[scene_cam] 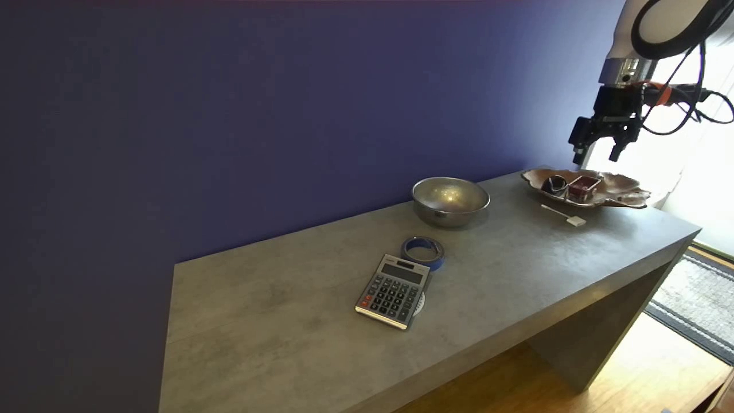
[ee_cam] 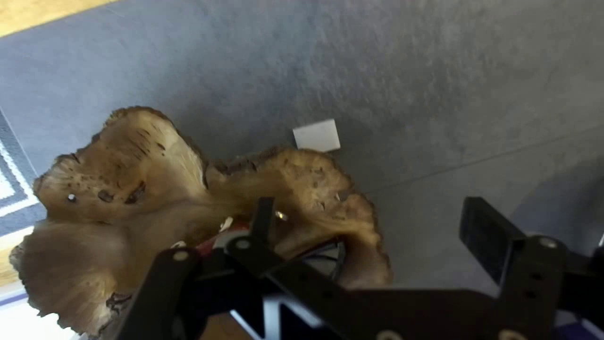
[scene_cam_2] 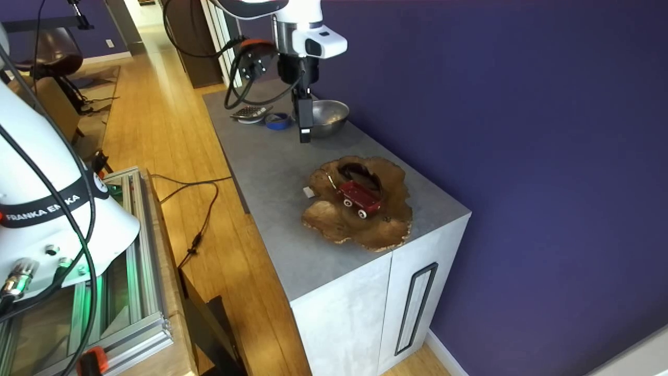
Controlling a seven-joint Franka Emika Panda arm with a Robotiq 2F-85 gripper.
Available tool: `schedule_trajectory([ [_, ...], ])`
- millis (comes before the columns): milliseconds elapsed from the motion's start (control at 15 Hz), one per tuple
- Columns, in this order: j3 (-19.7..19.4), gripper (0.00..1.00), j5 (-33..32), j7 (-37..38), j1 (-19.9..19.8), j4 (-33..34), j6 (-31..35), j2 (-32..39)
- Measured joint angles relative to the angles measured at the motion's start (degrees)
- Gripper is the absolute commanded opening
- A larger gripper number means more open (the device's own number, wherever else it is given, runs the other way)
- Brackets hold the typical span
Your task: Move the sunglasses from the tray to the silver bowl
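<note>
Sunglasses (scene_cam: 554, 184): in the tray (scene_cam_2: 334, 222), just beside the wagon (scene_cam_2: 360, 197); whether those two touch, I can't tell. They have not been picked up, so the move itself is all to come.
End effector (scene_cam: 596, 156): fingers spread wide with nothing between them, hanging above the tray, apart from everything in it. I read this as lining up for the pick.
Wrist view: one fingertip shows over the tray, the other over the desk (ee_cam: 424, 85), and my linkage hides part of the sunglasses. My judgement is that I'd need to shift towards them before going down.
Wagon: close enough to get in the way; I'd look for a grip on the side of the frame facing away from it.
Bowl (scene_cam: 450, 198): on the desk, well apart from the tray. I see no sunglasses in it, so nothing of the delivery is done.
Adapter (scene_cam: 575, 221): white, on the desk just beside the tray; no part of this job, though I'd avoid snagging its cord.
Tape (scene_cam: 434, 263) and calculator (scene_cam: 395, 289): on the desk near the bowl, to be left alone.
Tray to bowl: left for me are centring, lowering, gripping, lifting past the rim, carrying across and releasing. I'd call progress the very start, short of the grip.
</note>
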Motion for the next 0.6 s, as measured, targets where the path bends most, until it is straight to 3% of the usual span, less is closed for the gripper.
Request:
schedule_trajectory([
  [400, 0.9, 1.0, 13.81, 2.07, -0.11, -0.51, 23.06, 10.38],
  [600, 6.51, 1.0, 23.66, 1.66, -3.29, 1.42, 32.19, 15.94],
])
